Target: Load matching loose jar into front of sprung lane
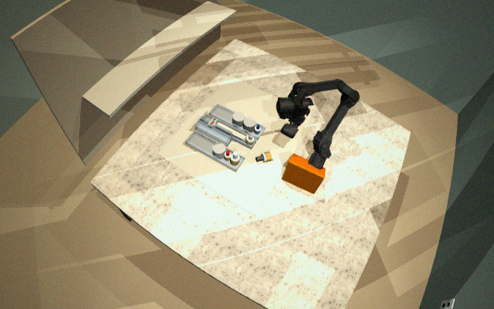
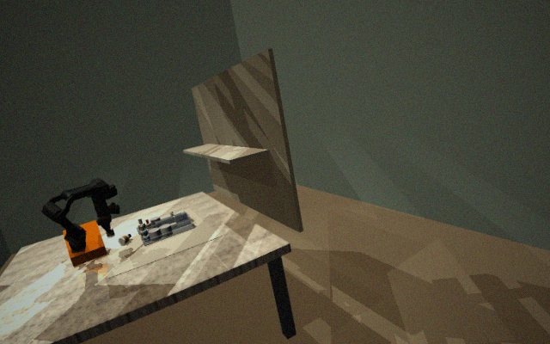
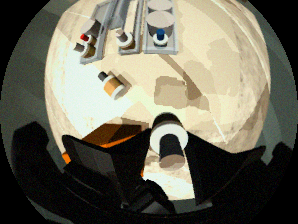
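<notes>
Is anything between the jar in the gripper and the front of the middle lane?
Nothing squarely. A dark-capped jar lies on its side just beside the straight path from the held jar. The lane's own jar stands at its front.

A black jointed arm (image 1: pixel 336 116) rises from an orange block base (image 1: pixel 303 173). A grey three-lane rack (image 1: pixel 224 135) holds jars. A small tan jar (image 1: pixel 265 157) lies beside it.
</notes>
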Controlling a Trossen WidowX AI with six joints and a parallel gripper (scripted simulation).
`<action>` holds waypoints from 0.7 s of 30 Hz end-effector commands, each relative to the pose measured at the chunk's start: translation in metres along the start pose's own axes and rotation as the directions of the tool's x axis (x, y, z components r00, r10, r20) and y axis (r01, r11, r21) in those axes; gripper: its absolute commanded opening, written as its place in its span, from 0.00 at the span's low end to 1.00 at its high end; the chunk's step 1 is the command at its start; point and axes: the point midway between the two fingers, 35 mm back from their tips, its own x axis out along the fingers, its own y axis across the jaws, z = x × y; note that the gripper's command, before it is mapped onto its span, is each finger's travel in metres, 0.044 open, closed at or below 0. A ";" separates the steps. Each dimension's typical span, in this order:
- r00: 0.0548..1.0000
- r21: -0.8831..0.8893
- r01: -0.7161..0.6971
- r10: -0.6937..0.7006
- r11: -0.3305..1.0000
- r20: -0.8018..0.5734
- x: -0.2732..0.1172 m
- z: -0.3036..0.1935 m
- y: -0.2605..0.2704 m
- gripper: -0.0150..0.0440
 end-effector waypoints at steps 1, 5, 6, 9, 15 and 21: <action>1.000 -0.001 0.004 -0.004 1.000 -0.008 -0.005 -0.001 0.000 0.25; 1.000 -0.005 0.003 -0.003 1.000 -0.007 -0.004 0.011 0.009 0.25; 1.000 -0.006 0.003 -0.003 1.000 -0.007 -0.003 0.015 0.011 0.25; 1.000 -0.009 0.002 -0.002 1.000 -0.007 -0.001 0.025 0.019 0.25; 1.000 -0.014 0.000 0.000 1.000 -0.006 0.005 0.047 0.035 0.25; 1.000 -0.020 0.000 0.000 1.000 -0.005 0.015 0.068 0.052 0.25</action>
